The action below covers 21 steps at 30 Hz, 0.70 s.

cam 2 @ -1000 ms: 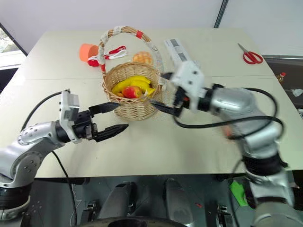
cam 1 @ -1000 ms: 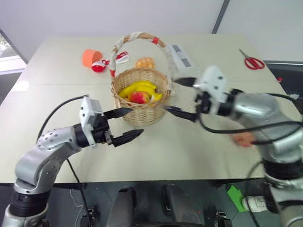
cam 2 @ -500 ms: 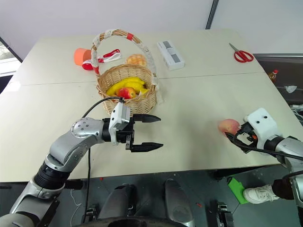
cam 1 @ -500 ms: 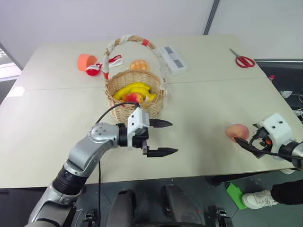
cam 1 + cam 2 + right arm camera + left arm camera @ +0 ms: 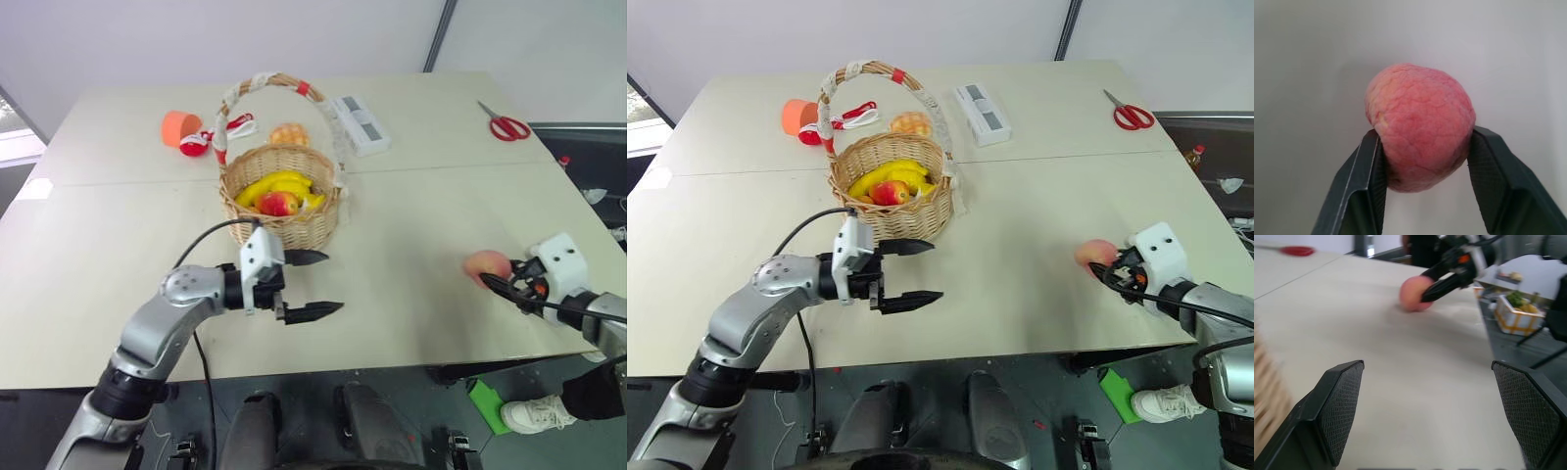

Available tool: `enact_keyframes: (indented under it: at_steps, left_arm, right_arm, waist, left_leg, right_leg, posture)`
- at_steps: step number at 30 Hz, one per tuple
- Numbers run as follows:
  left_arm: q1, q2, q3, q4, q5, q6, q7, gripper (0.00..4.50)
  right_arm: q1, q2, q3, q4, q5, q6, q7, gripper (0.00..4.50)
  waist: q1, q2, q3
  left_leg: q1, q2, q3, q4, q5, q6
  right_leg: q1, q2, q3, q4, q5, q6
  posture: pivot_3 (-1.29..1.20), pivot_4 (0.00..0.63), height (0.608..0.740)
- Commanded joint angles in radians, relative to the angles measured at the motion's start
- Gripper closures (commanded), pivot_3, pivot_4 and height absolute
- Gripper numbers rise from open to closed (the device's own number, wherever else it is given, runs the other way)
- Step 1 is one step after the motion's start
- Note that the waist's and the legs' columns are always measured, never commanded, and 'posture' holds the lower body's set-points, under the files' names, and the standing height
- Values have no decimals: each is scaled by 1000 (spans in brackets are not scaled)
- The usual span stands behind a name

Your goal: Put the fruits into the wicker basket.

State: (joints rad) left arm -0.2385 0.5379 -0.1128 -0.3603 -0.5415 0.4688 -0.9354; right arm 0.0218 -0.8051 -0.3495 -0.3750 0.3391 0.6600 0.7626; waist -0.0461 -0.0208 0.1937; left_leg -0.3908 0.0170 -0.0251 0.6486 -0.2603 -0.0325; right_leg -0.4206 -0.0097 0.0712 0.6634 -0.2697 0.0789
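Note:
The wicker basket [image 5: 281,223] stands at the table's middle with yellow bananas [image 5: 285,183] and a red-and-yellow fruit [image 5: 282,204] inside. A pink-orange peach [image 5: 486,263] lies on the table near its right front edge. My right gripper [image 5: 494,279] is shut on the peach, and in the right wrist view both fingers [image 5: 1367,171] press against the peach's [image 5: 1420,122] sides. My left gripper [image 5: 333,282] hangs open and empty just in front of the basket, pointing right. Its wide-spread fingers [image 5: 1339,399] frame the distant peach [image 5: 1414,293].
Behind the basket lie an orange cup [image 5: 176,126], a red-and-white item [image 5: 204,143], a tan bun [image 5: 289,133] and a white box [image 5: 361,124]. Red scissors [image 5: 506,126] lie at the far right. The table's edge runs close to the peach.
My right arm swung from beside the basket out to the right and down to the peach, then its fingers closed on it. The left gripper sank a little, still open.

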Motion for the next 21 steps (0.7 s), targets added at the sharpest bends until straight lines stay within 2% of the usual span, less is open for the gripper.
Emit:
enact_keyframes:
  at_steps: [1, 6, 10, 14, 17, 19, 20, 21]
  left_arm:
    - [43, 19, 128, -59, -98, 38, 27, 0]
    - [118, 66, 269, -69, -181, 76, 42, 0]
    - [160, 94, 327, -82, -187, 74, 58, 0]
    - [173, 85, 323, -115, -192, 74, 88, 0]
    - [182, 65, 319, -146, -196, 73, 125, 0]
    - [187, 58, 314, -162, -197, 75, 143, 0]
    - [190, 56, 313, -168, -199, 76, 149, 0]
    - [193, 56, 312, -171, -201, 76, 154, 0]
  right_arm:
    - [-102, -6, 49, -176, 113, 17, 41, 2502]
    - [-456, 159, 292, -212, 162, 135, -76, 2502]
    - [-693, 365, 516, -74, 46, 127, -190, 2502]
    - [-827, 529, 572, 135, -45, 129, -322, 2502]
    - [-872, 587, 597, 269, -112, 85, -374, 2502]
    - [-872, 593, 601, 295, -151, 30, -386, 1663]
    - [-868, 598, 591, 287, -151, 16, -386, 1389]
    - [-864, 600, 582, 270, -147, -1, -379, 881]
  waist:
    - [1, 0, 0]
    - [-7, 0, 0]
    - [2, -1, 0]
    - [9, -2, 0]
    - [8, -3, 0]
    - [8, -3, 0]
    - [8, -2, 0]
    - [5, -2, 0]
  left_leg:
    - [0, 0, 0, 0, 0, 0]
    - [0, 1, -2, 0, 0, 0]
    - [-2, 1, -4, 0, 0, 0]
    - [-3, 1, -5, 0, 0, -1]
    - [-4, -1, -4, 0, 0, -1]
    - [-4, -1, -4, 0, 0, -1]
    - [-4, -1, -4, 0, 0, -1]
    - [-5, -1, -4, 0, 0, -1]
  right_leg:
    - [0, 0, 0, 0, 0, 0]
    - [0, 0, 0, 0, 0, 0]
    - [-2, -1, -2, 1, 0, 0]
    - [-3, -5, -3, 1, 0, -1]
    - [-3, -8, -3, 0, 1, 0]
    - [-4, -9, -3, 0, 1, 0]
    - [-4, -10, -3, 0, 1, 0]
    - [-4, -10, -3, 0, 1, 0]
  posture:
    - [0, 150, 740]
    - [0, 150, 740]
    - [0, 150, 740]
    - [0, 150, 740]
    - [0, 150, 740]
    - [0, 150, 740]
    - [0, 150, 740]
    - [0, 150, 740]
